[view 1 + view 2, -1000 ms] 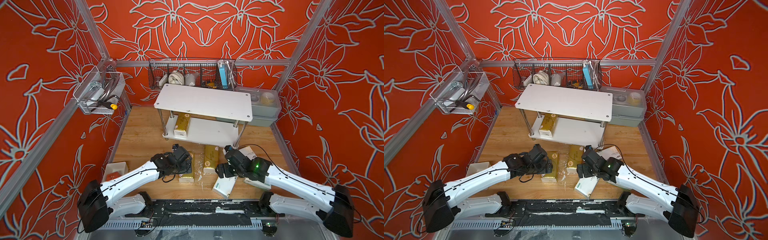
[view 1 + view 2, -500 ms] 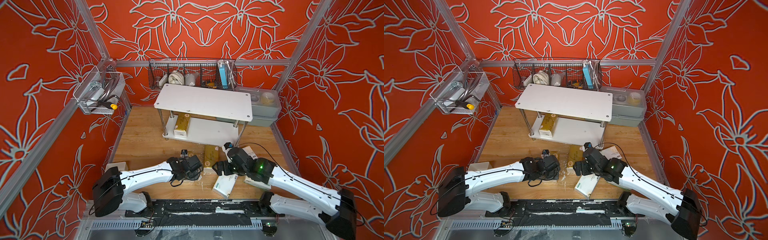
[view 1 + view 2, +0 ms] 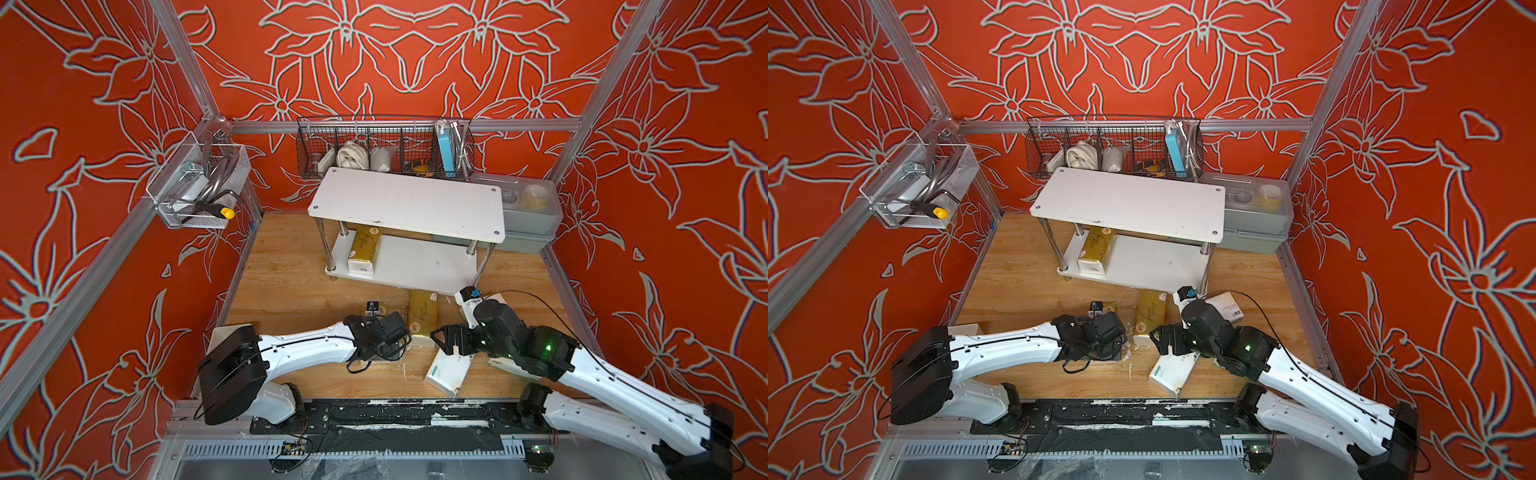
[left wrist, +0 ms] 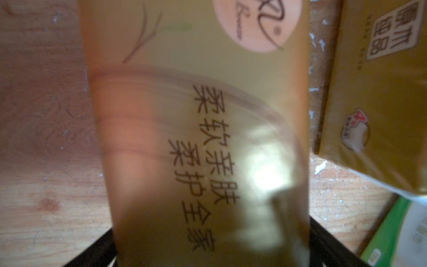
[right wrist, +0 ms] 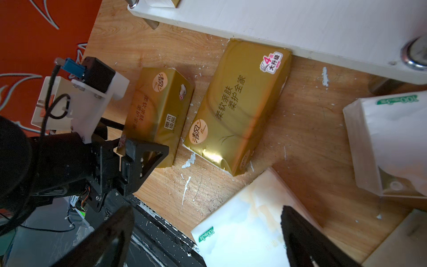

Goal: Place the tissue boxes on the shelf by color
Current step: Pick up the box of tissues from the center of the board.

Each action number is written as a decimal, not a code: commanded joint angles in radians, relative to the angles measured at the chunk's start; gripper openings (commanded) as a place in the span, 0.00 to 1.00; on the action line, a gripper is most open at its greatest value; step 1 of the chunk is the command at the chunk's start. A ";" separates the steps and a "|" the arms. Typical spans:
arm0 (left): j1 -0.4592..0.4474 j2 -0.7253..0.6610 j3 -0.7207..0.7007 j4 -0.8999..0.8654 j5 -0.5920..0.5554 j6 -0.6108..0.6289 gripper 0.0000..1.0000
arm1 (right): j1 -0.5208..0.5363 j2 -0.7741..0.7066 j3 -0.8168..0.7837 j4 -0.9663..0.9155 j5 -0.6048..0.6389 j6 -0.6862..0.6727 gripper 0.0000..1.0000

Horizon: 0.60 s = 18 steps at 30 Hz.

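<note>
Gold tissue pack (image 4: 196,138) on the table (image 5: 312,143), left gripper (image 5: 131,143) astride it.
Its jaws flank the pack's sides; whether they pinch yet, I cannot tell. A second gold pack (image 5: 238,104) lies just beside, against the shelf (image 3: 419,266). A shallow bite on glossy, soft wrap may slip or buckle; the right gripper (image 5: 205,231), jaws wide over a white pack (image 5: 242,219), crowds the lift.
</note>
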 commanded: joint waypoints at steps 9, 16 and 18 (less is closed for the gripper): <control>-0.007 0.015 -0.015 -0.011 -0.041 0.016 0.79 | 0.004 -0.054 -0.032 -0.035 -0.031 0.015 0.99; -0.009 -0.076 -0.003 -0.085 -0.079 0.065 0.77 | 0.005 -0.111 -0.068 0.016 -0.068 0.013 0.99; -0.009 -0.114 0.003 -0.110 -0.094 0.081 0.77 | 0.004 -0.132 -0.083 0.043 -0.082 0.015 0.99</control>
